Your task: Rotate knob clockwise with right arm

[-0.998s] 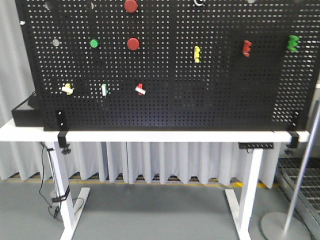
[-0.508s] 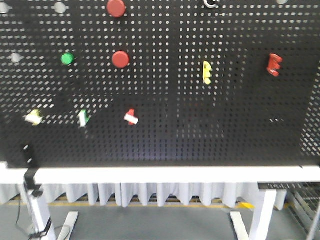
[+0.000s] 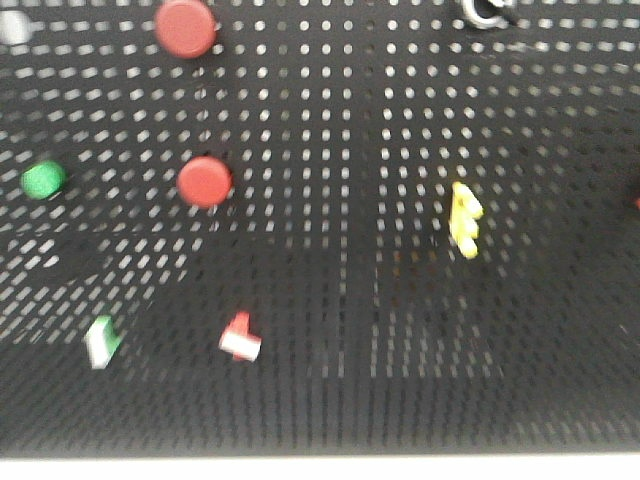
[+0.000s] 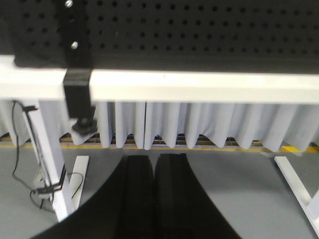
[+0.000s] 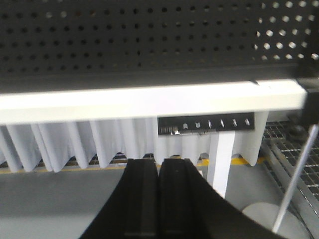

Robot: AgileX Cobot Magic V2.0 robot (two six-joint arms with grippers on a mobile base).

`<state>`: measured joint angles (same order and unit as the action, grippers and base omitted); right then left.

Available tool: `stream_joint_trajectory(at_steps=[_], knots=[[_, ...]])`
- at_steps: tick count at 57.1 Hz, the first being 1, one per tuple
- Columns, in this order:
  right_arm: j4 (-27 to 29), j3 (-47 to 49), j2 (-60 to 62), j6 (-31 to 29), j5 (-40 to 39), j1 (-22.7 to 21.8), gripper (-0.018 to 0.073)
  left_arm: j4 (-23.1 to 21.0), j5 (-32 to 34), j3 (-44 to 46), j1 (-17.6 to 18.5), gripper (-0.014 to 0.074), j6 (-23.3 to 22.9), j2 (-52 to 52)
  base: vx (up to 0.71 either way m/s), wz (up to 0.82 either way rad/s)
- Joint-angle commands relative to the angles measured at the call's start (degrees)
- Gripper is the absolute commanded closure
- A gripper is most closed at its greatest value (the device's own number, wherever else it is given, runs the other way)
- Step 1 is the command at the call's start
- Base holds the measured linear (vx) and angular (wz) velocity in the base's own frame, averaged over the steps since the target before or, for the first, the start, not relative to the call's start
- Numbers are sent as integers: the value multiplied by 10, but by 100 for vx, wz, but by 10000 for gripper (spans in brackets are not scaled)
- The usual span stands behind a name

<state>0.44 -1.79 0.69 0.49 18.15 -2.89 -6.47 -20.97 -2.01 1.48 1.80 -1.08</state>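
Observation:
The knob [image 3: 484,12], a small silver ring with a dark centre, shows at the top edge of the front view, cut off by the frame, on the black pegboard [image 3: 350,330]. My right gripper [image 5: 158,164] is shut with nothing between its fingers, hanging low in front of the white table edge [image 5: 149,102], below the board. In the left wrist view my left gripper [image 4: 153,160] is likewise shut and empty, under the table edge [image 4: 199,85]. Neither arm appears in the front view.
On the board are two red buttons [image 3: 186,27] [image 3: 205,181], a green button [image 3: 43,180], a yellow toggle [image 3: 465,220], a red-white switch [image 3: 240,338] and a green-white switch [image 3: 102,341]. A black clamp [image 4: 78,94] grips the table; a white table leg [image 5: 219,154] and a stand pole [image 5: 294,179] stand at the right.
The front view has closed in on the pegboard: the table legs and floor have dropped out of frame, and the buttons and switches appear larger and lower.

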Motion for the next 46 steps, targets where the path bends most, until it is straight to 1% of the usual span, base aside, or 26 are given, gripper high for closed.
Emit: stream_joint_trajectory(at_steps=[1,16,46], knots=[[-4,-3,6,-1,-47,0,568,-3,43,-6,-1,603,-3,-6,32,-4],[-4,-3,6,-1,-47,0,568,-3,43,-6,-1,603,-3,-6,19,-6],[-9,-3,6,-5,-49,0,568,-3,43,-6,-1,603,-3,-6,1,0]])
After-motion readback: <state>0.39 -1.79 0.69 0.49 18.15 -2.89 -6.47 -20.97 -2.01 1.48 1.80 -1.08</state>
